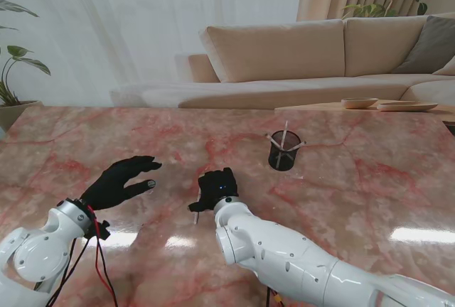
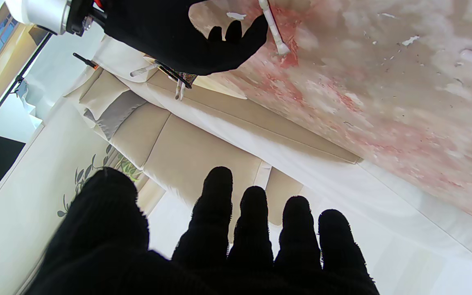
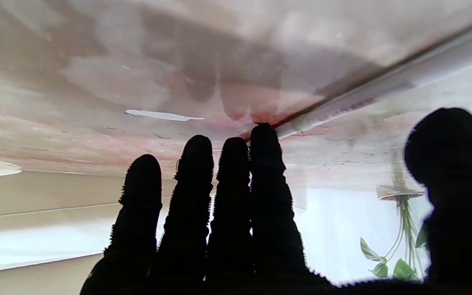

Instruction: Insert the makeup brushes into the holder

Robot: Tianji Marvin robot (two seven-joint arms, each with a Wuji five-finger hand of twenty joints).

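A black mesh holder (image 1: pixel 284 153) stands on the pink marble table (image 1: pixel 370 186), right of the middle, with three pale brushes (image 1: pixel 284 138) upright in it. One white-handled brush (image 3: pixel 383 84) lies flat on the table. My right hand (image 1: pixel 217 189) rests palm down over it, fingers straight and thumb apart. One fingertip (image 3: pixel 264 133) touches the handle near its end. A short end of the brush (image 1: pixel 195 215) sticks out near the wrist. My left hand (image 1: pixel 119 182) hovers to the left, open with spread fingers and nothing in it. The left wrist view shows the right hand (image 2: pixel 187 37) and the brush (image 2: pixel 276 35).
A beige sofa (image 1: pixel 298 55) stands beyond the table's far edge. A low side table with shallow bowls (image 1: pixel 359 102) is at the far right. A potted plant (image 1: pixel 11 72) stands at the far left. A red and black cable (image 1: pixel 99 264) hangs from my left wrist.
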